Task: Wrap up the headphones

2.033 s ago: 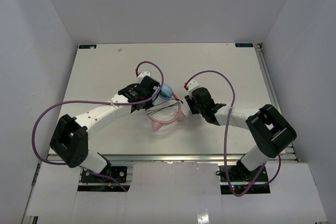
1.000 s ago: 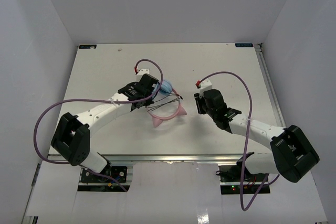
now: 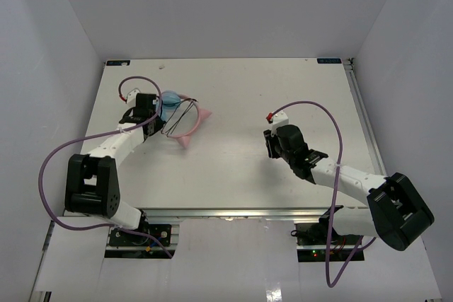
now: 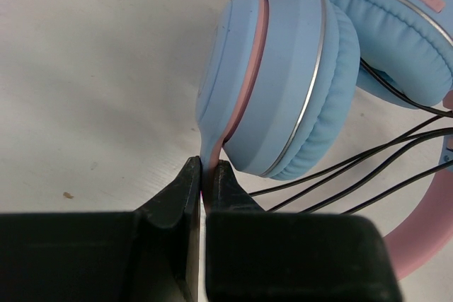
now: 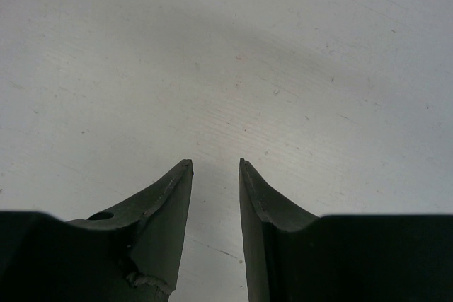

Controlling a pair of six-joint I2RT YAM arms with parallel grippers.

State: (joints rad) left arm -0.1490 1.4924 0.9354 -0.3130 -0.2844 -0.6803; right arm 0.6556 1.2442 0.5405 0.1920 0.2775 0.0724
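The headphones (image 3: 180, 117) lie at the table's far left, with light blue ear cups (image 4: 283, 68), a pink headband and a thin black cord (image 4: 368, 167) looped across the band. My left gripper (image 3: 157, 112) is shut on the pink-blue arm just below one ear cup, as the left wrist view (image 4: 205, 171) shows. My right gripper (image 3: 270, 139) is open and empty over bare table at the middle right; the right wrist view (image 5: 216, 167) shows nothing between its fingers.
Thick purple cables (image 3: 53, 160) arc off both arms. The white table (image 3: 233, 90) is bounded by white walls at the back and sides, with a metal rail along its right edge (image 3: 361, 118).
My left gripper has dragged the headphones from the table's middle to the far left. My right gripper has backed away to the right and stays open.
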